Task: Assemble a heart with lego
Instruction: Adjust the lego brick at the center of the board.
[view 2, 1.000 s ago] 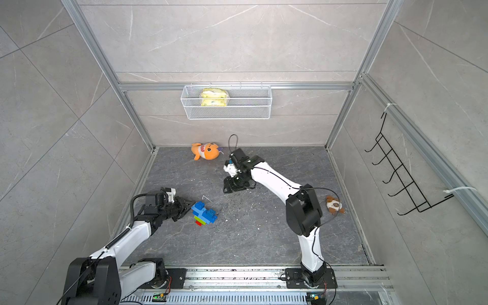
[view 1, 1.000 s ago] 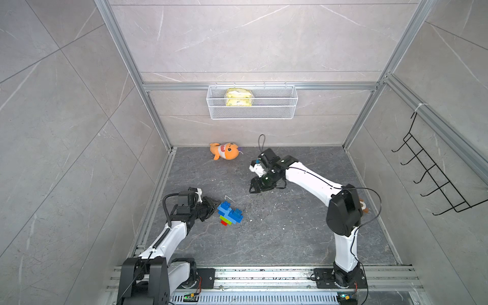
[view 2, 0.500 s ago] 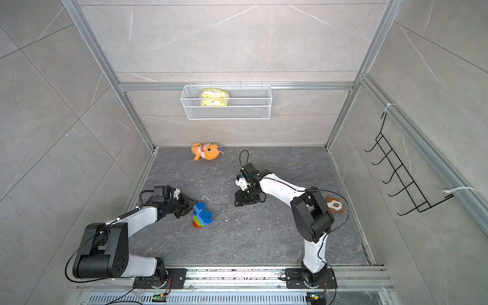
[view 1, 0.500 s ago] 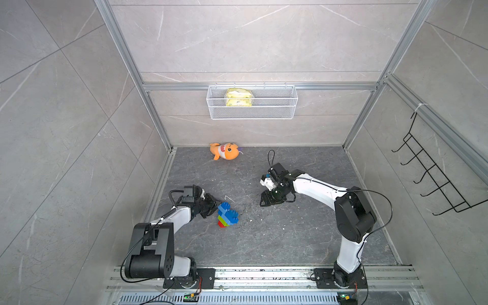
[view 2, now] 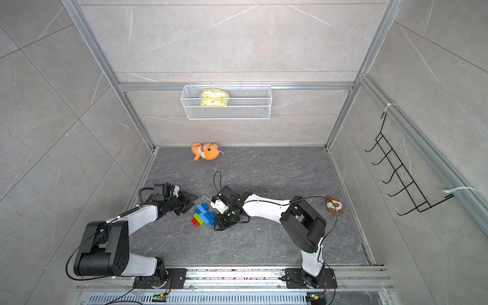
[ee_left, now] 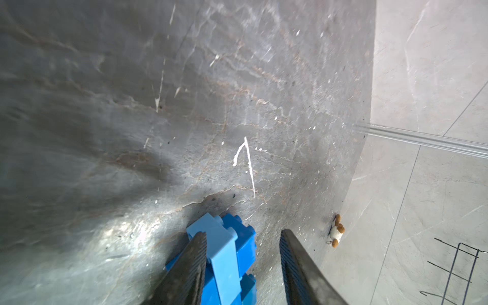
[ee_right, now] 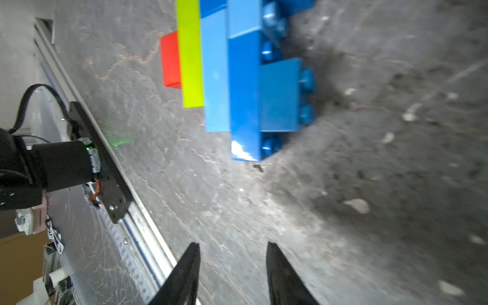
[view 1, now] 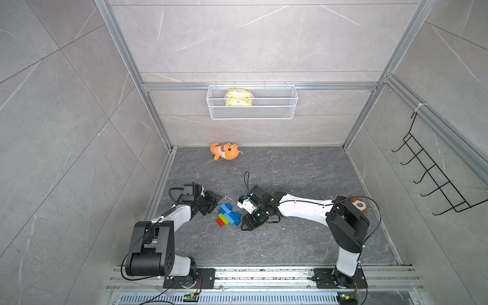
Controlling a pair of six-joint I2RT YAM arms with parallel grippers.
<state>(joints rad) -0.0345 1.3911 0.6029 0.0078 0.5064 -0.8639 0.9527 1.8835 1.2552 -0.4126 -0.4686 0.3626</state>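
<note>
Two parted, empty fingers of the right gripper point(ee_right: 232, 245) face the stepped heart of blue, lime-green and red plastic bricks point(ee_right: 237, 79), lying flat on the grey stone floor point(ee_right: 343, 211) just ahead. Beyond, the left gripper point(ee_left: 242, 232), also released, straddles its blue end, so it is nearer.

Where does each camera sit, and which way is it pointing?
Top views: high over the front rail, looking down at the floor; both arms whole, heart between them.
Left wrist: on the left arm, facing the right wall; its fingers flank the heart.
Right wrist: on the right arm, facing the front rail; its fingers, the left arm's base.
Shared: all show the heart; left wrist and top views, the brown plush.
</note>
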